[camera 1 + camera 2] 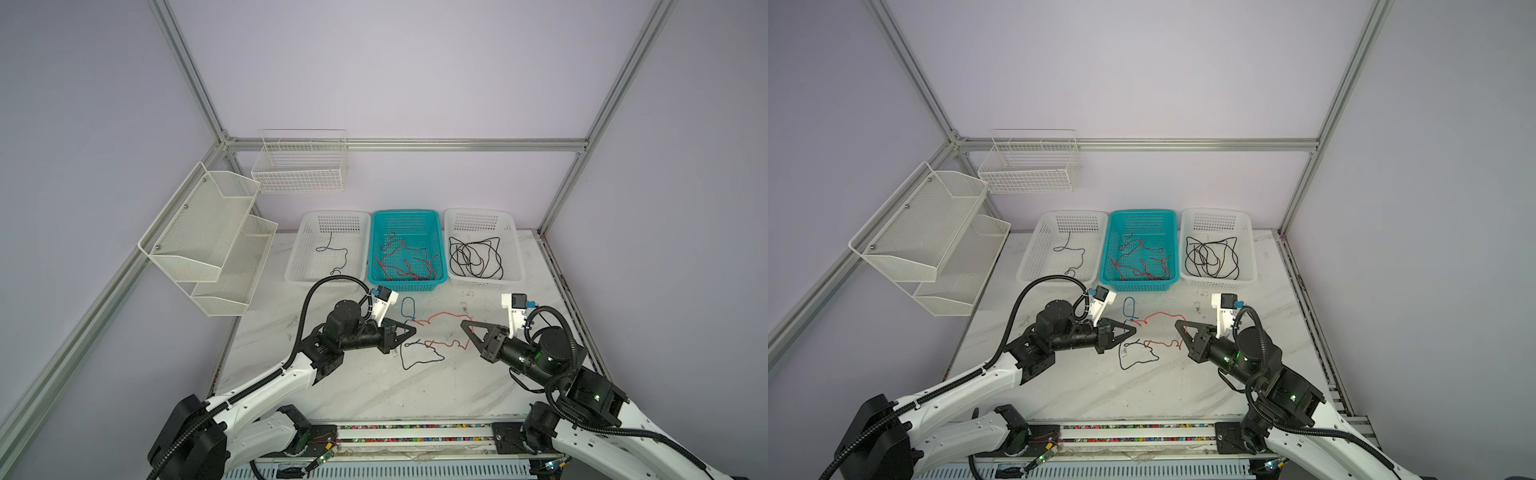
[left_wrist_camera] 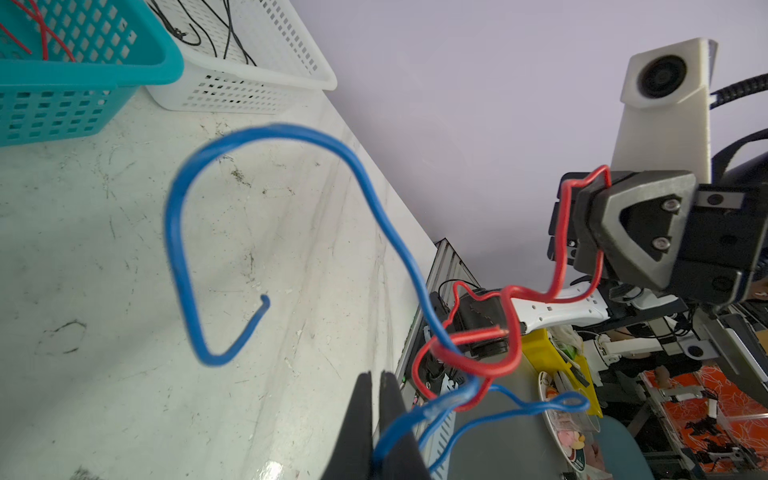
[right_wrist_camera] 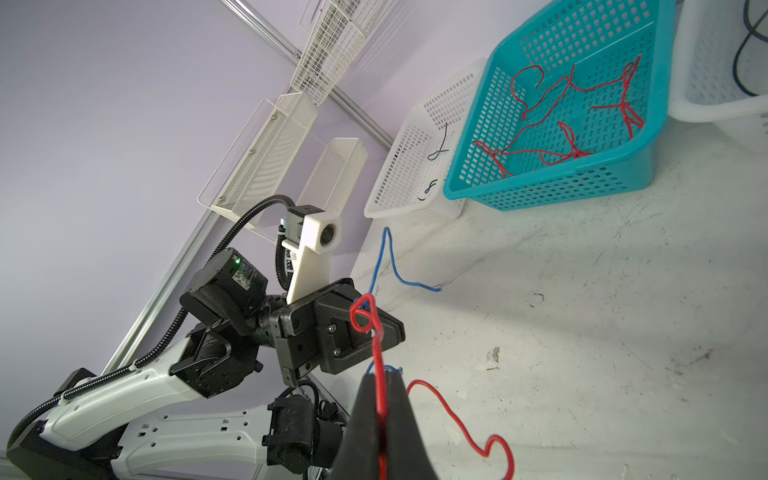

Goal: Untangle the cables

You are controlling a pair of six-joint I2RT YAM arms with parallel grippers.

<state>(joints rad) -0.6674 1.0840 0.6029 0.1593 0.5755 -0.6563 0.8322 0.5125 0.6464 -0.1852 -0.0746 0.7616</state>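
A tangle of cables hangs between my two grippers over the marble table. My left gripper (image 2: 376, 380) is shut on the blue cable (image 2: 171, 232), whose free end curls up in a big loop. A red cable (image 2: 469, 361) loops around the blue one just past the jaws and runs across to the right gripper. My right gripper (image 3: 380, 376) is shut on that red cable (image 3: 377, 357), and its other strand hangs back toward the tangle. In both top views the left gripper (image 1: 412, 329) (image 1: 1133, 330) and right gripper (image 1: 462, 323) (image 1: 1177, 323) face each other. The rest of the blue cable (image 1: 404, 365) hangs below them.
Three baskets stand in a row behind: a white one (image 1: 297, 249) with a thin dark cable, a teal one (image 1: 407, 285) with red cables, a white one (image 1: 482, 211) with coiled black cables. A mesh shelf (image 1: 199, 232) hangs on the left wall and a wire basket (image 1: 299, 166) on the back wall.
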